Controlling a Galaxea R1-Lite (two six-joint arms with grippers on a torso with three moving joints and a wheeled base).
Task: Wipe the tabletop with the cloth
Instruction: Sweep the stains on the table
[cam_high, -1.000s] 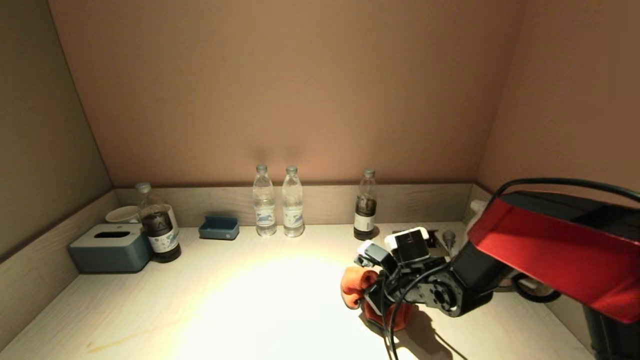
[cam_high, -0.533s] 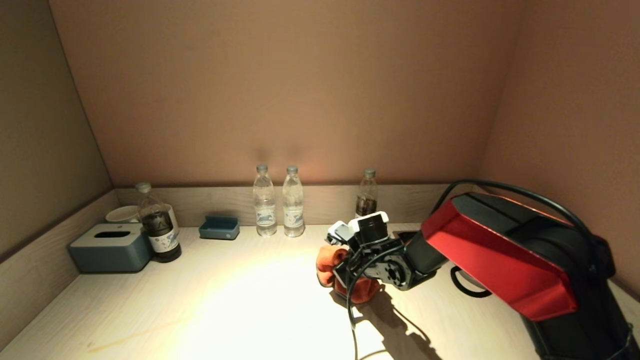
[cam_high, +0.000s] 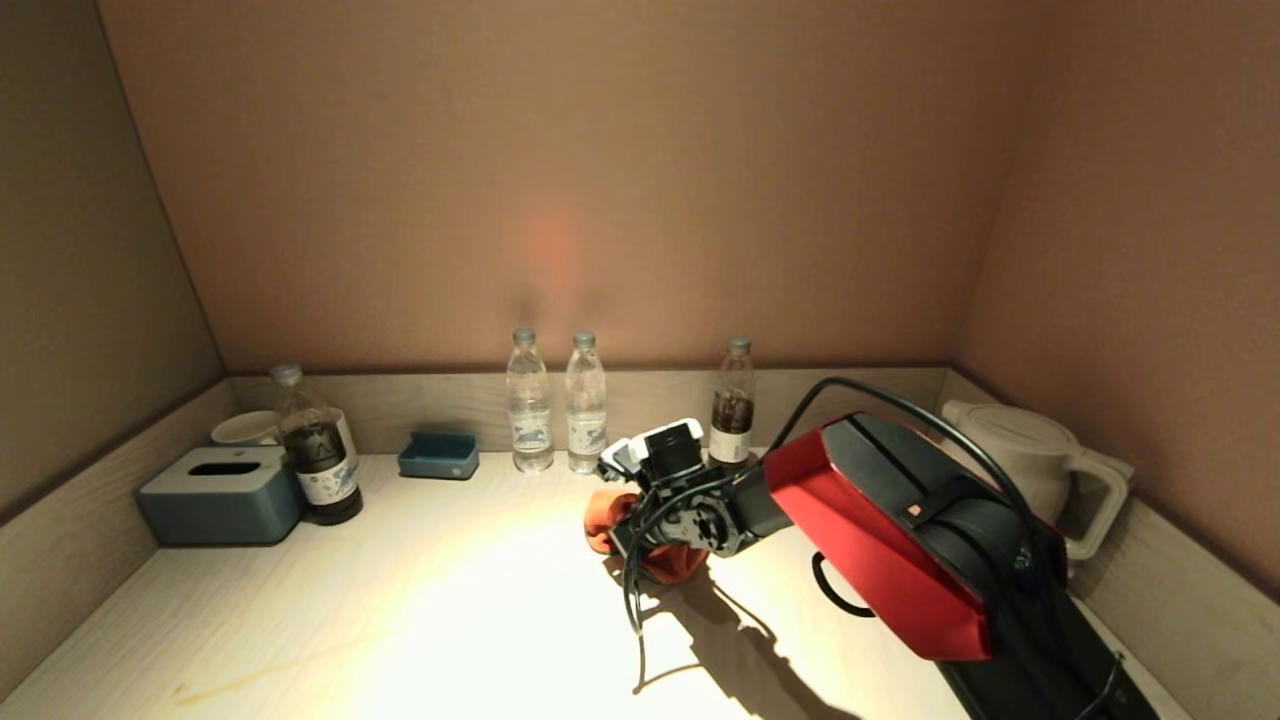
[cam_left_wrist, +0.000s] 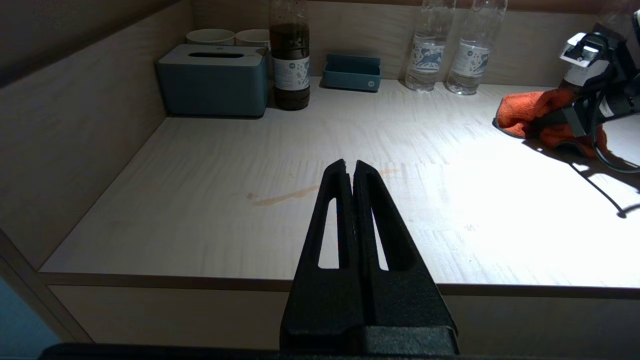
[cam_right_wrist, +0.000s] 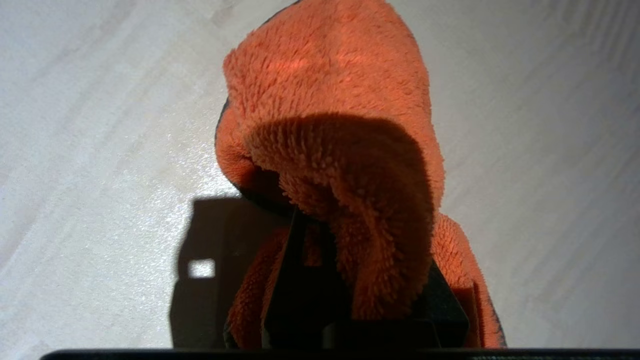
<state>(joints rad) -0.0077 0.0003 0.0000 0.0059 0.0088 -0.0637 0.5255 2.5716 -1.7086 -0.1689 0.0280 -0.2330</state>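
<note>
Head view: the right arm (cam_high: 900, 530) hid from you most of the cloth (cam_high: 603, 510), whose orange folds showed only beside and under the wrist, and covered the lower body of the kettle (cam_high: 1040, 455) at the bench's right rim. The tissue box (cam_high: 220, 495) and a dark bottle (cam_high: 315, 450) hid most of the cups (cam_high: 242, 428) behind them. Right wrist view: the cloth (cam_right_wrist: 340, 150) draped over the right gripper (cam_right_wrist: 350, 300), so you could not see its jaws' tips. Bottle labels were too small to read.
</note>
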